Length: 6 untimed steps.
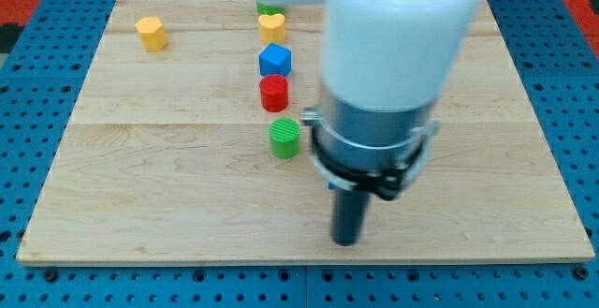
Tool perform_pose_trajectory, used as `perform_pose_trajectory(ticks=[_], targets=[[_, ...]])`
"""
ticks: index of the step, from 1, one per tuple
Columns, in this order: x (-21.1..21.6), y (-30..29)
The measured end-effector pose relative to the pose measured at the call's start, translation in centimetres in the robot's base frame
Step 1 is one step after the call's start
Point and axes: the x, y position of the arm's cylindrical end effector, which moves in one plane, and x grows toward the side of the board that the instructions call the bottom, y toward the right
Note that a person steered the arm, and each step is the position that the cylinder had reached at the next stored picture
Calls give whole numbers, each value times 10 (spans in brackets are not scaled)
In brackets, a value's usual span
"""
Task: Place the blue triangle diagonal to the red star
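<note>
My tip [346, 241] rests on the wooden board [168, 186] near the view's bottom, right of centre. Neither a blue triangle nor a red star shows; the arm's body hides much of the board's upper right. A column of blocks stands up and left of the tip: a green cylinder [284, 138], a red cylinder [273, 93], a blue cube-like block [275, 60], a yellow heart-shaped block [272, 27] and a green block [270, 8] partly hidden at the top. The tip is a few block widths right of and below the green cylinder, apart from it.
A yellow hexagon-like block [151, 33] sits at the view's top left. The board lies on a blue perforated table [37, 111]. The arm's white and grey body [393, 65] covers the upper middle-right.
</note>
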Motion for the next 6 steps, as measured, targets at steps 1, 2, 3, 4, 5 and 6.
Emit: perform_pose_trajectory(ticks=[1, 2, 3, 4, 5, 6], targets=[[-15, -20], [-28, -18], [-51, -10], [-60, -22], [-71, 0], [-75, 29]])
